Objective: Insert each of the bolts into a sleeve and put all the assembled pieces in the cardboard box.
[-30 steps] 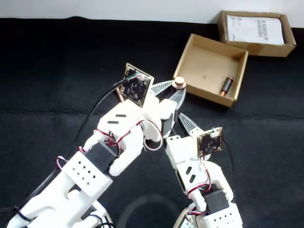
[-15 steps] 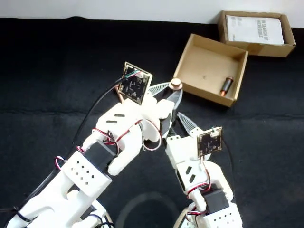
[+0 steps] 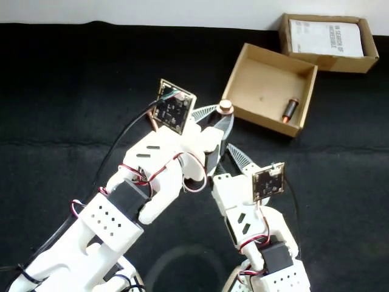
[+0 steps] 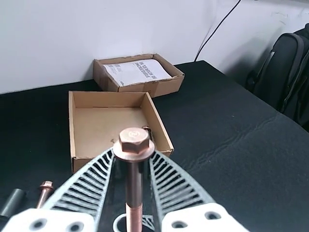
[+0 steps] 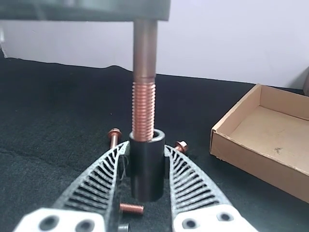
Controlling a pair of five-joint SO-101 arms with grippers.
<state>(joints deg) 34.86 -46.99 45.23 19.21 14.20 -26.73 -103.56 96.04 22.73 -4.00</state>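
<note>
Left gripper (image 4: 133, 158) is closed snugly on a copper bolt (image 4: 133, 143), its ribbed fingers (image 4: 91, 186) pinching the shank just under the hex head. From the high view, that bolt head (image 3: 226, 107) sits just outside the cardboard box (image 3: 261, 91), right by its nearest corner.

Below it, the right gripper (image 5: 146, 147) is closed around a dark sleeve (image 5: 147, 169) and holds it upright, mouth upward. The bolt's threaded end (image 5: 144, 111) comes straight down and meets the sleeve's mouth. The tip looks just inside the bore, though how deep it sits cannot be told from here.

In the cardboard box (image 4: 111, 126) there is one assembled piece (image 3: 290, 109), lying by the right wall, near the front corner.

On the black table (image 3: 73, 79), on the side of the grippers away from the cardboard box (image 5: 270, 140), lie loose bolts: one (image 5: 114, 137) and another (image 5: 181, 145) behind the sleeve, and a partly hidden one (image 5: 131, 208) close under the right gripper. The left wrist view catches one loose bolt (image 4: 45, 190) and a spare sleeve (image 4: 12, 203) in front of the cardboard box. Beyond the cardboard box, near the wall, sits a second box (image 3: 328, 36) holding printed paper.
</note>
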